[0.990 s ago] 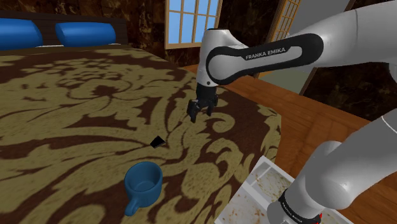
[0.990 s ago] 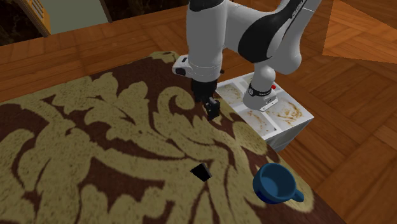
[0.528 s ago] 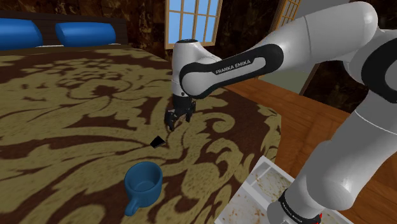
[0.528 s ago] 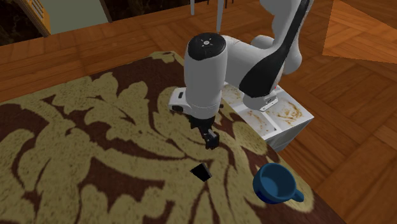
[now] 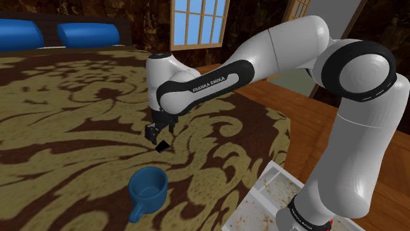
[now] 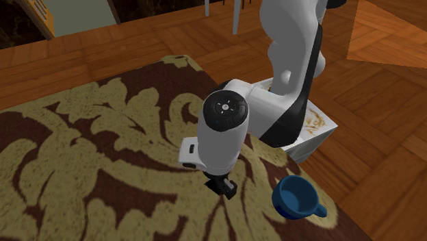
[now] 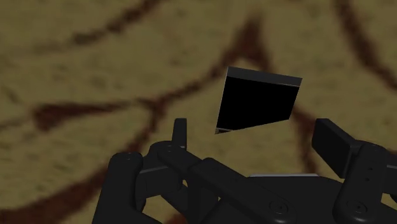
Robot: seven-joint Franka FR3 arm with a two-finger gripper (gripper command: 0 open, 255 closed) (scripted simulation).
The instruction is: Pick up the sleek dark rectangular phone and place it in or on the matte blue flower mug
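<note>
In the shoulder view, a blue mug (image 5: pixel 148 189) stands upright on a big brown and gold bed cover (image 5: pixel 59 111). Its handle points toward this view's lower left. Inside, the mug shows just its own blue walls and bottom. The phone (image 5: pixel 161 146) is a small black shape lying on the cover, a little way from the mug, toward the top of this view. The white arm (image 5: pixel 217 75) reaches over the bed, and its black claw (image 5: pixel 156 133) hangs just above the phone. Two blue pillows (image 5: pixel 89 33) sit at the far end of the bed, and a window (image 5: pixel 197 23) is behind it. The stand (image 5: pixel 276 197) is at the lower right.

In the second exterior view, the mug (image 6: pixel 295 197) sits near the edge of the cover, with blue showing inside it. The claw (image 6: pixel 224 186) points down beside the mug, on this view's left. The black claw is right at the black phone's spot, so the phone cannot be told apart there. A wooden floor (image 6: pixel 383 137) lies around the bed.

In the wrist view, the phone (image 7: pixel 257 100) is flat and plain black, with four corners and a thin grey edge. It lies on the cover. The two fingers (image 7: pixel 180 135) stand wide apart and do not touch the phone. The claw has hold of nothing.
</note>
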